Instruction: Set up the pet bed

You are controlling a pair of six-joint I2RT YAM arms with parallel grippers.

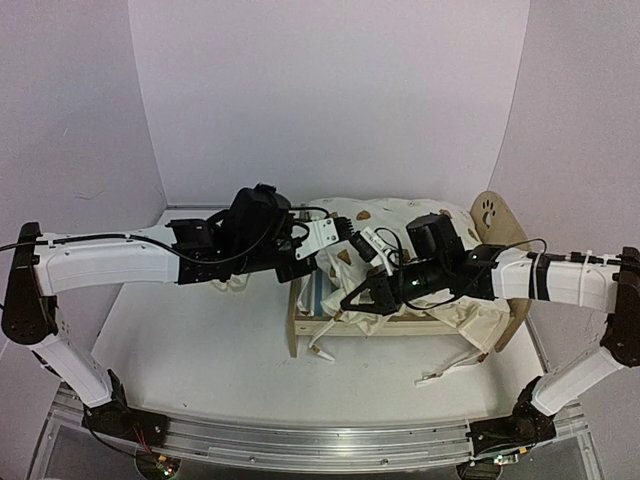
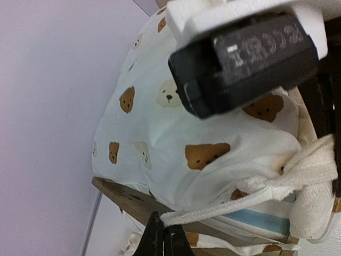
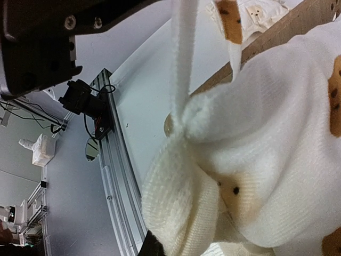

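The pet bed (image 1: 400, 327) is a light-wood frame with a paw-print headboard (image 1: 488, 212) at the right and blue-striped fabric (image 1: 316, 290) showing at its left end. A cream bear-print cushion (image 1: 400, 215) lies on it. My left gripper (image 1: 308, 268) is at the bed's left end. In the left wrist view it (image 2: 162, 237) is shut on a white cushion tie (image 2: 224, 208), just above the wooden rail (image 2: 125, 200). My right gripper (image 1: 352, 298) is over the bed's front left. In the right wrist view one dark fingertip (image 3: 152, 248) shows under the bunched cushion ruffle (image 3: 181, 202).
Loose ties hang in front of the bed (image 1: 325, 350) and at its right (image 1: 445, 372). An aluminium rail (image 1: 300, 440) runs along the table's near edge. White walls enclose the back and sides. The two wrists are close together above the bed's left end.
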